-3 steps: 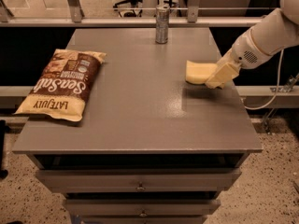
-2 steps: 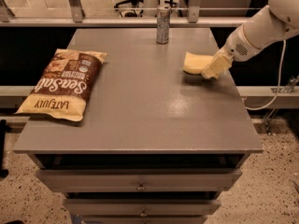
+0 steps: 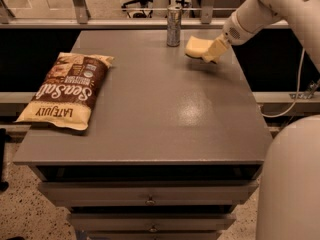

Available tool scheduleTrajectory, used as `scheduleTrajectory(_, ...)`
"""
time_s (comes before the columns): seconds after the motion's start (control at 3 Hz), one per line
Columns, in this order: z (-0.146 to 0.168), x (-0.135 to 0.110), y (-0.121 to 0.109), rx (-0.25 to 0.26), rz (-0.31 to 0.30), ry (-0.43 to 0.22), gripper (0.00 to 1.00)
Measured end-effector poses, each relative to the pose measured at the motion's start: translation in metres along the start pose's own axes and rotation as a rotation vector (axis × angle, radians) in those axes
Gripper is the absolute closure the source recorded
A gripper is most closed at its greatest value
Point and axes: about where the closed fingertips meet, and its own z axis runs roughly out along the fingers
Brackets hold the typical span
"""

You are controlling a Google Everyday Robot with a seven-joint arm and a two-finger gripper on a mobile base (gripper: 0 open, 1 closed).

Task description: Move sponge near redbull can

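The pale yellow sponge (image 3: 196, 47) is held just above the grey tabletop (image 3: 165, 109) at the back right. My gripper (image 3: 212, 51) comes in from the upper right and is shut on the sponge's right end. The slim silvery redbull can (image 3: 173, 26) stands upright at the table's back edge, a short way to the left of the sponge and not touching it.
A large brown-and-cream chip bag (image 3: 66, 90) lies flat on the table's left side. Drawers (image 3: 150, 200) run below the table's front edge. The robot's white body (image 3: 292, 184) fills the lower right corner. A rail and chair legs stand behind the table.
My gripper has carried the sponge from the right middle of the table toward the back and left, closer to the redbull can.
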Motion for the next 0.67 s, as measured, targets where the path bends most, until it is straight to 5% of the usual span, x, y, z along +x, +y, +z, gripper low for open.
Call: scheduleTrajectory(0.67,0.033,-0.027,-0.027,0.073,0.043,0.073,1.00)
